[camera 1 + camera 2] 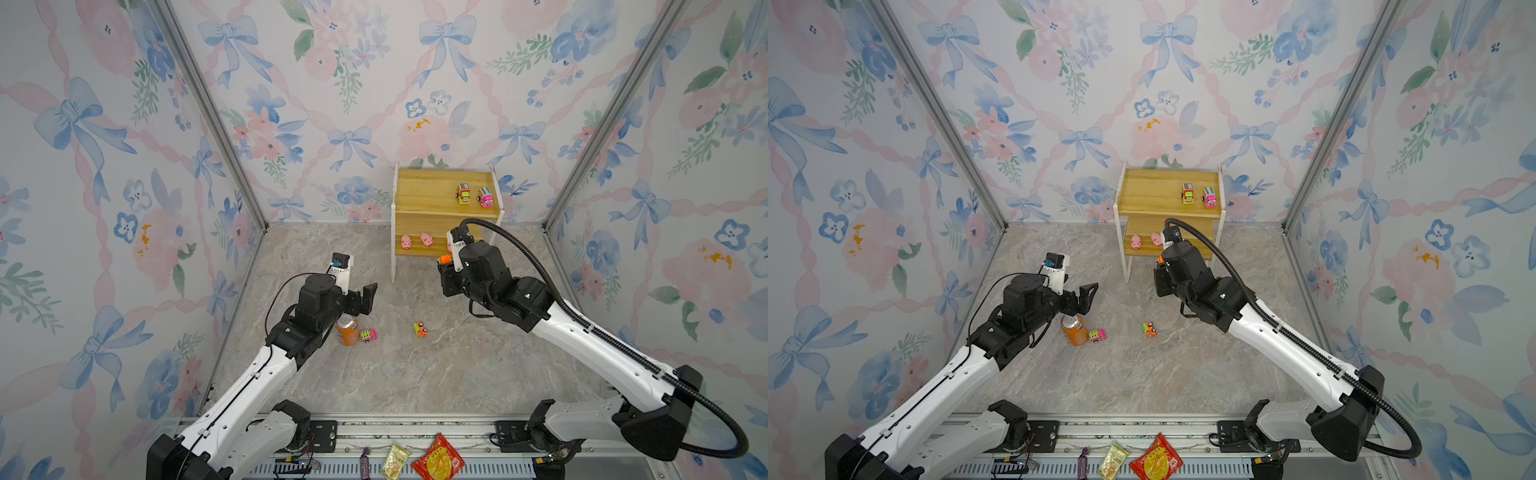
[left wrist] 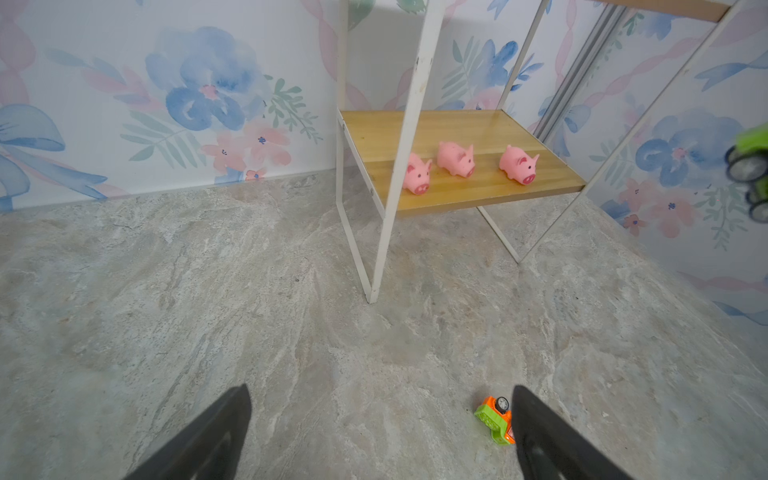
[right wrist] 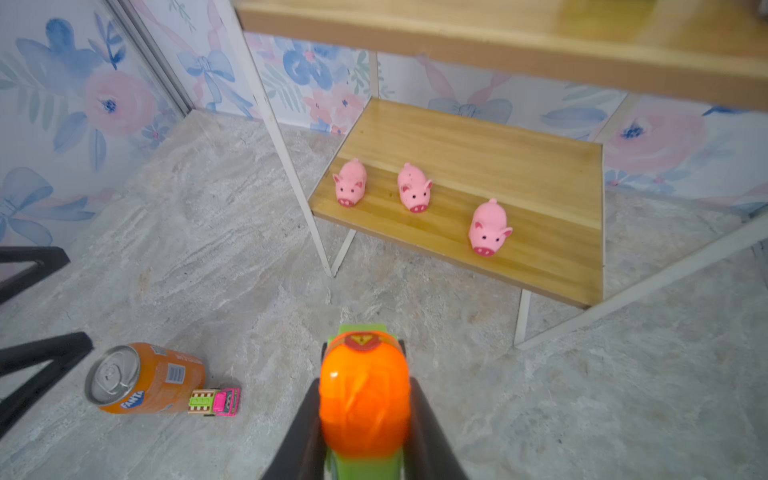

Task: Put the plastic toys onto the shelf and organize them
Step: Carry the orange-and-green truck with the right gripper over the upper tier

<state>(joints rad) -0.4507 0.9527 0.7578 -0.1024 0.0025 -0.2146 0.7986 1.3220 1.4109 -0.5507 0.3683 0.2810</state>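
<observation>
The shelf (image 1: 432, 187) stands at the back wall. Two trucks (image 1: 463, 193) (image 1: 485, 196) sit on its upper board. Three pink pigs (image 3: 351, 183) (image 3: 413, 189) (image 3: 488, 228) stand in a row on the lower board. My right gripper (image 3: 365, 386) is shut on an orange and green truck (image 3: 365, 399), held above the floor in front of the shelf's lower board. A green and orange truck (image 1: 420, 329) lies on its side mid-floor. A pink and green truck (image 1: 368, 335) rests against the can. My left gripper (image 2: 380, 388) hangs open and empty above the floor.
An orange soda can (image 1: 347, 330) stands just under my left wrist. Snack packets (image 1: 438, 459) (image 1: 395, 459) lie on the front rail. The shelf's white legs (image 2: 386, 232) reach the floor. Wallpapered walls close in the back and both sides.
</observation>
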